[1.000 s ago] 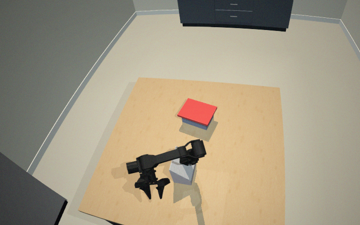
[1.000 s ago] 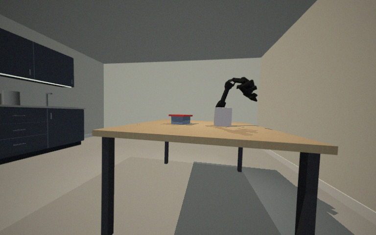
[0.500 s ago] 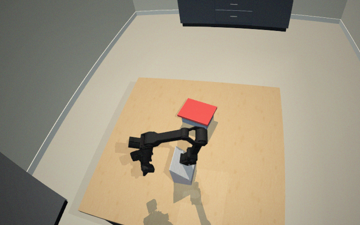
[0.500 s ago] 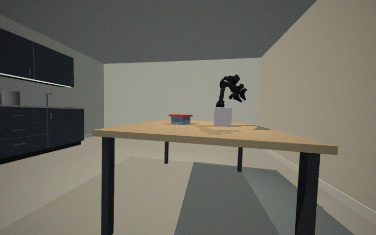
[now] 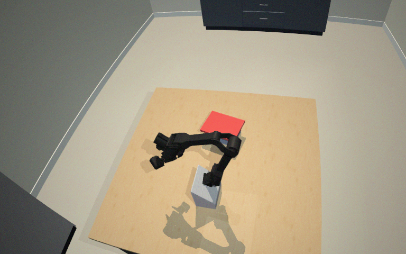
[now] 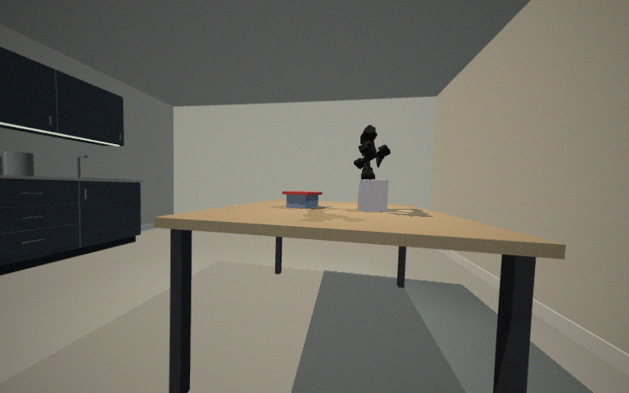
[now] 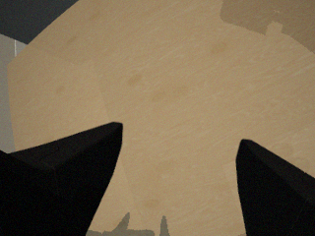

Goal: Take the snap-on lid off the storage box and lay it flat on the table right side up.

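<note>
The red lid [image 5: 222, 121] [image 6: 301, 192] lies level on top of the blue storage box [image 6: 301, 201]. In the top view the arm crosses in front of the near edge of the lid and hides most of the box. My gripper [image 7: 180, 142] is partly open, with nothing between its fingers. In the top view it hangs above the table, to the left of and nearer the camera than the lid, well apart from it. The wrist view shows only the two black fingers, the table and floor, without the lid or box.
The arm stands on a pale grey block [image 5: 199, 187] [image 6: 373, 196], nearer the camera than the box in the top view. The wooden table [image 5: 278, 179] [image 6: 278, 228] carries both. Its left edge runs beyond the gripper in the top view. Dark cabinets [image 5: 287, 20] stand away from the table.
</note>
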Motion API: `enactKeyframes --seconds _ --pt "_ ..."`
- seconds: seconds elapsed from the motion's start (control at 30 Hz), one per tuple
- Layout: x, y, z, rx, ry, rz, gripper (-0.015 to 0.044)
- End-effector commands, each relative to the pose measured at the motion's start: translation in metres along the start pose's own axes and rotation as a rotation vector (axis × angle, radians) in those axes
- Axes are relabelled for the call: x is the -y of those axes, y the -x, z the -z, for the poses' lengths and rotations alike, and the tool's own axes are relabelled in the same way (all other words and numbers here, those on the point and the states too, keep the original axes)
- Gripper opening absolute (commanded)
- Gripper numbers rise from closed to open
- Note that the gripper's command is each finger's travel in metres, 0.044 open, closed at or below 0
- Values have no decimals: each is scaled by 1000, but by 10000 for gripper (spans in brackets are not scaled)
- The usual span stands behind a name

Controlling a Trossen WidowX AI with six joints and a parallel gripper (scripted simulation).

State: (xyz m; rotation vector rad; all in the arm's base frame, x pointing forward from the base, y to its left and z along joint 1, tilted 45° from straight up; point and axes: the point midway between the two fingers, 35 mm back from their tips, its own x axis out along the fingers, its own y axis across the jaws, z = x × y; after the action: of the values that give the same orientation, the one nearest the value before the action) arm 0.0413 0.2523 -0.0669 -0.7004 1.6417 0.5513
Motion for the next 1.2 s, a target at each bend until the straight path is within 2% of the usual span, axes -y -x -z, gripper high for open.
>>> enactKeyframes --seconds 0.0,0.17,0.33,0.5,0.77,0.87,1.17 --pt "69 7 -39 234 -477 148 235" --pt "112 15 -54 388 -764 218 235" --pt "181 34 -63 659 -1212 307 235" --pt "223 50 -58 857 -1488 352 235" --pt "310 92 -16 1434 -2056 424 235" --pt "317 97 -10 1506 -2105 428 235" --pt "317 97 -10 1506 -2105 428 235"
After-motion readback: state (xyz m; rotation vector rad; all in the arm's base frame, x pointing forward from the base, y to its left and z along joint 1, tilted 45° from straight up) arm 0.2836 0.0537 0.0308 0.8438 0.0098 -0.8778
